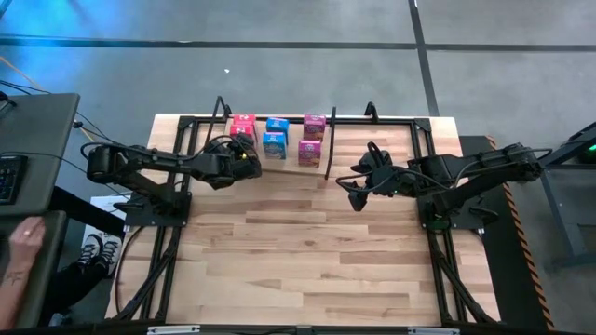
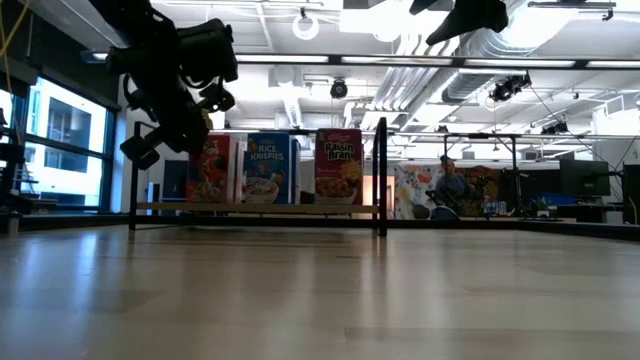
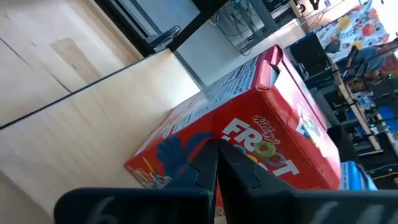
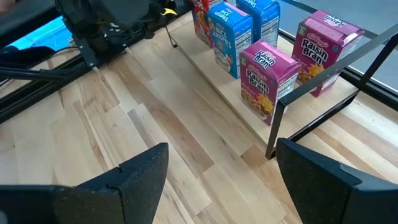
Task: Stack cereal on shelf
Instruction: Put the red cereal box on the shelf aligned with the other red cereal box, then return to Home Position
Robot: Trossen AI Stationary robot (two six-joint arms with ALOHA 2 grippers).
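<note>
The shelf [image 1: 291, 140] stands at the table's far middle, a light board with black end rails. Pink Raisin Bran boxes [image 1: 310, 151] and blue Rice Krispies boxes [image 1: 274, 144] stand upright on it, and a red box [image 1: 243, 124] stands at the back left. My left gripper [image 1: 246, 154] is shut at the shelf's left end, over a red Froot Loops box [image 3: 267, 124] that stands on the board. My right gripper [image 1: 358, 191] is open and empty, just right of the shelf's right end rail [image 1: 328, 149], and faces the boxes [image 4: 267, 74]. My left gripper's shut fingertips [image 3: 208, 168] stand against the printed front [image 3: 249, 140] of the red Froot Loops box, coming at it slanting from above and the near side. I cannot tell whether they touch it. The box stands on the shelf board.
Black arm-mount frames [image 1: 154, 214] run along the table's left and right sides. The plank tabletop [image 1: 298, 251] stretches toward the near edge. A person's hand [image 1: 23, 233] shows beyond the table's left side. Another person [image 2: 450, 185] sits far off in the room.
</note>
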